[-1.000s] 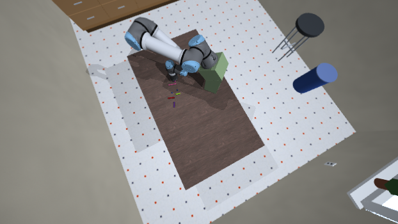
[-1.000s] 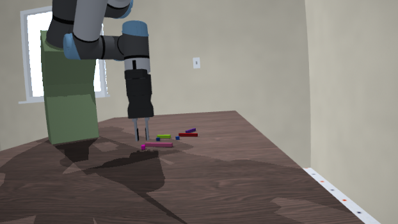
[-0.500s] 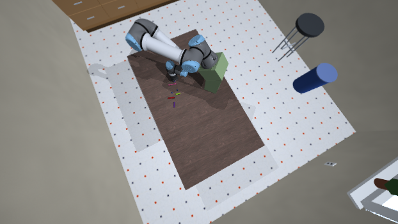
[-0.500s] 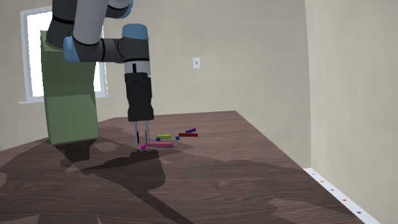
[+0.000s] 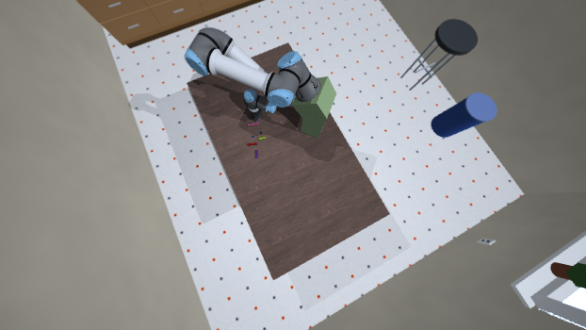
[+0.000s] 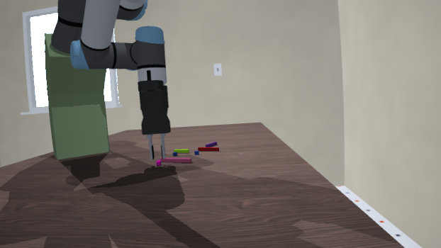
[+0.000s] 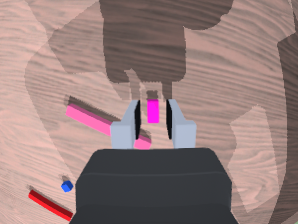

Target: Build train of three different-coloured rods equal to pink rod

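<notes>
jaws: I am standing part-open with nothing gripped, hanging above the magenta rod (image 6: 158,163) (image 7: 153,111), which is lying just beside one end of the pink rod (image 5: 253,123) (image 6: 177,160) (image 7: 90,120).
train choice: I am counting on magenta, purple and one blue, 2+6+1 making the pink rod's 9.
magenta grip: My pads are facing its long sides; I should be descending straight, centring, then closing gently.
pink rod edge: Its near end is showing under my left-of-view finger, so a low or sideways approach is risking a nudge.
purple rod (image 5: 256,154) (image 6: 211,144): It is lying well apart from the pink rod, beyond the red rod (image 5: 252,144) (image 6: 208,149) (image 7: 50,205).
blue rods (image 5: 252,137) (image 5: 261,132) (image 6: 196,152) (image 6: 175,154) (image 7: 67,186): They are sitting between pink and red, the second near the lime rod (image 5: 262,138) (image 6: 181,151).
open room: The surface (image 5: 301,198) (image 6: 266,212) (image 7: 225,50) is offering wider space past purple, away from pink; I would be lifting before crossing.
</notes>
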You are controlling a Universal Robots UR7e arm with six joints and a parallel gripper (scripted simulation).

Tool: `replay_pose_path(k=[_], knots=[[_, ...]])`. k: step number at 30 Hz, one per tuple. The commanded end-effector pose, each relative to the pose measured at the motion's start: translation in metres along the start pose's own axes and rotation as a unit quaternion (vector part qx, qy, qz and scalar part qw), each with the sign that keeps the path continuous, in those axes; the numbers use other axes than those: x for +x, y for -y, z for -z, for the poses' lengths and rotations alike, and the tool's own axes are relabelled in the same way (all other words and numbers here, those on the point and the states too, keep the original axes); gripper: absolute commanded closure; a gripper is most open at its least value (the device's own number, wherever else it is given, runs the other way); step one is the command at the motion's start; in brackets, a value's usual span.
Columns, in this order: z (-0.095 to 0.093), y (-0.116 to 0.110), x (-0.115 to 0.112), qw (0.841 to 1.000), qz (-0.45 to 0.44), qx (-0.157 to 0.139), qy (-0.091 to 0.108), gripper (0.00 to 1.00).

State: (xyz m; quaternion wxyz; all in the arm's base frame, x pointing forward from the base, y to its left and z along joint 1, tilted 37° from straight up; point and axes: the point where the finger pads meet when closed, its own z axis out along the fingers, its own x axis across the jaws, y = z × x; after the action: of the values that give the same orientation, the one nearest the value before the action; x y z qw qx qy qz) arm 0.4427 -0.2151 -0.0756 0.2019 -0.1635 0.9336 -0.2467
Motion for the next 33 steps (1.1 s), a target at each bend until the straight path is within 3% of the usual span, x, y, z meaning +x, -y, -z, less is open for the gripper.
replay_pose_path(k=[1, 33], knots=[[0.0003, 0.0002, -0.0003, 1.0, 0.0, 0.0, 0.0, 0.46], [-0.005, 0.0002, -0.0003, 1.0, 0.0, 0.0, 0.0, 0.46]])
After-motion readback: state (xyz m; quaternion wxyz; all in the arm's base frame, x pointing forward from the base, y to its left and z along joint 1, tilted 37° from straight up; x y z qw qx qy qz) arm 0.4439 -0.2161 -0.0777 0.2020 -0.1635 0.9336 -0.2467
